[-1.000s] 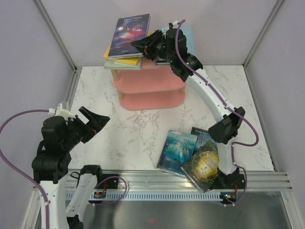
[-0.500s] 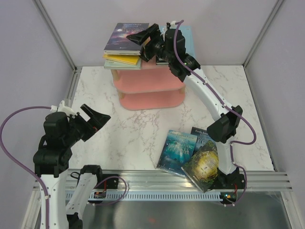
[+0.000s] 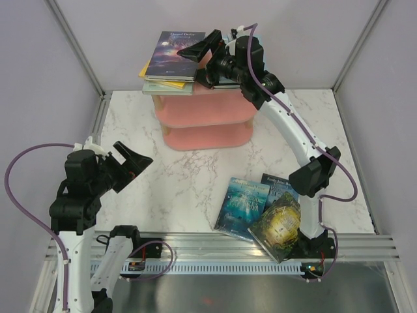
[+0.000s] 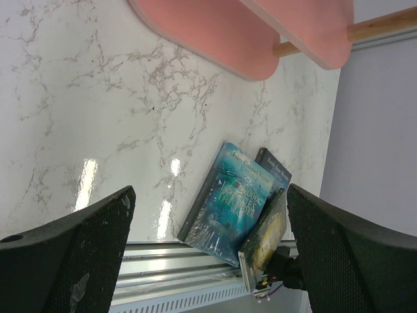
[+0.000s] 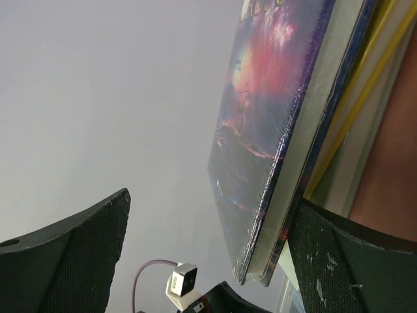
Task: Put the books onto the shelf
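The pink shelf (image 3: 207, 112) stands at the back of the table. On its top board lies a stack of books: the purple galaxy book (image 3: 173, 52) over yellow and grey-green ones (image 3: 164, 85). A light blue book (image 3: 258, 47) shows behind the right arm. My right gripper (image 3: 201, 61) is open, its fingers standing apart above and below the galaxy book's right edge. In the right wrist view that book (image 5: 267, 130) rests free beside the right finger (image 5: 352, 261). Teal (image 3: 242, 207), dark blue (image 3: 279, 184) and green-gold (image 3: 277, 225) books lie at the near right. My left gripper (image 3: 132, 163) hangs open and empty.
The left wrist view looks past my left gripper (image 4: 208, 251) at the teal book (image 4: 228, 202), the green-gold one (image 4: 267, 233) and the shelf's lower boards (image 4: 215, 32). A metal rail (image 3: 215, 244) runs along the near edge. Grey walls close in the sides and back.
My right gripper opened and let go of the galaxy book, which went from tilted to flat on the stack. The left arm shifted slightly.
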Robot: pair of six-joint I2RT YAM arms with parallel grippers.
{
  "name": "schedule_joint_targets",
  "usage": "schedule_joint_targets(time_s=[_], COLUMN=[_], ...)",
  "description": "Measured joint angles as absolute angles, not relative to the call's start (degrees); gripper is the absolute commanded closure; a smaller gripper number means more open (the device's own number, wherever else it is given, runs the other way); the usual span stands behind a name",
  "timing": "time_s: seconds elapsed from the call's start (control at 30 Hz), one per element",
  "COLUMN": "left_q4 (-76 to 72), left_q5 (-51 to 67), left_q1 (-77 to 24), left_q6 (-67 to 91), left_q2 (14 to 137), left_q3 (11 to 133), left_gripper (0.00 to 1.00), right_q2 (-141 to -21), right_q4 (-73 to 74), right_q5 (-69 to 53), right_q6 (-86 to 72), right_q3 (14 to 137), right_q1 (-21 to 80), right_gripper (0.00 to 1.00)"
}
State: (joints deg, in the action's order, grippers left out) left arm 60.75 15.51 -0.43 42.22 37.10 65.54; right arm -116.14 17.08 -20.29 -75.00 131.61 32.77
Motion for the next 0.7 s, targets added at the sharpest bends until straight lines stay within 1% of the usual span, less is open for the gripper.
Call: schedule_joint_targets(time_s=[0.2, 0.7], left_q4=[60.7, 60.7], left_q5=[15.5, 15.5], left_q1=[-0.4, -0.4], left_q6=[42.2, 42.2], left_q2=[37.4, 38.4], left_q3=[65.2, 64.9], left_gripper=[0.02, 0.02], right_q2=[-114.5, -111.7], right_q4=[21.9, 25.9], right_q5=[-23.0, -28.5], right_q6=[-72.6, -70.5], right_q3=[131.2, 129.6], right_q1=[32.0, 31.7], right_gripper=[0.02, 0.02])
